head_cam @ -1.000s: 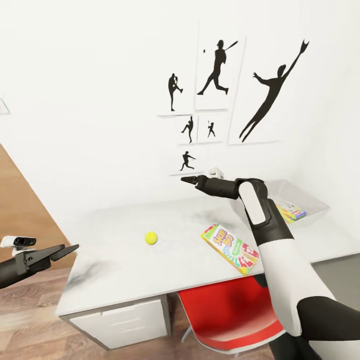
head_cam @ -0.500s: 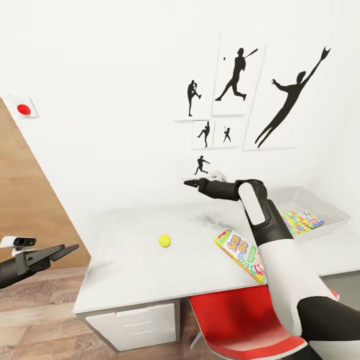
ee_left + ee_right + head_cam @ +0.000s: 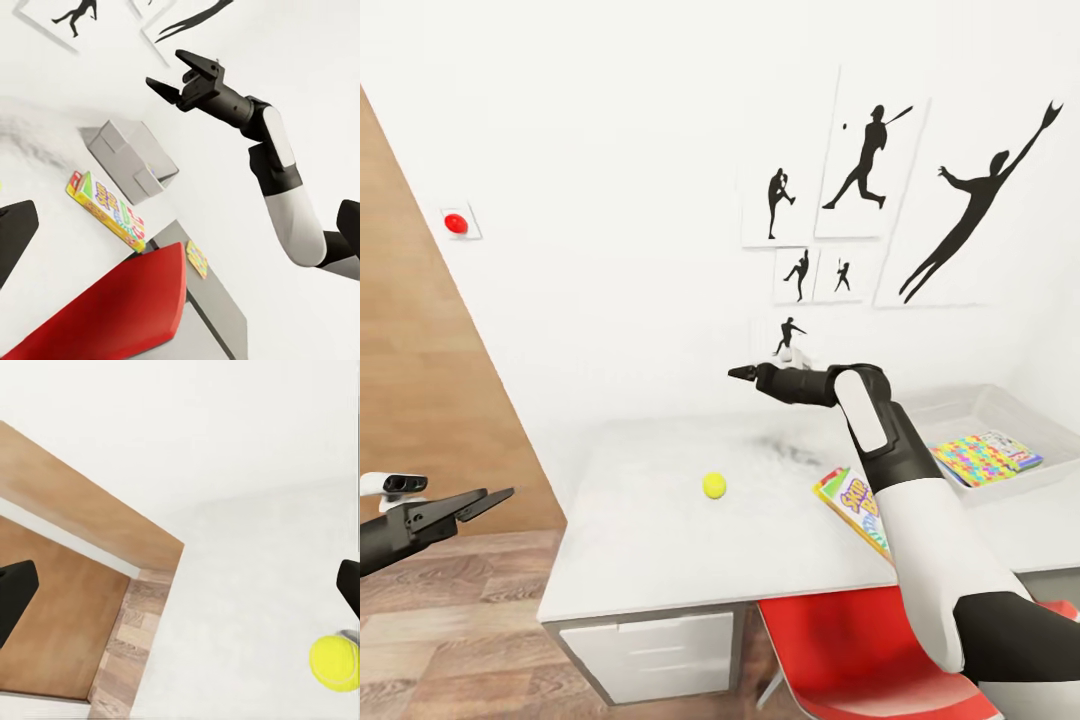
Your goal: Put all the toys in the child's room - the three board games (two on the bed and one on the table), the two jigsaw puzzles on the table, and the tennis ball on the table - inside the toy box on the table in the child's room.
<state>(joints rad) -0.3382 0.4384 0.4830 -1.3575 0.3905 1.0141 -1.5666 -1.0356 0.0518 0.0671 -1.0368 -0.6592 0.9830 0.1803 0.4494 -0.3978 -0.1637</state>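
Head view: counter carries ball mid-top, Skip-Bo box beside right arm, toy box far right holding puzzle board. Right claw above counter, empty. Left claw over floor, parted, empty.
Left wrist view: right claw spread wide; Skip-Bo box flat near toy box.
Right wrist view: ball on counter.
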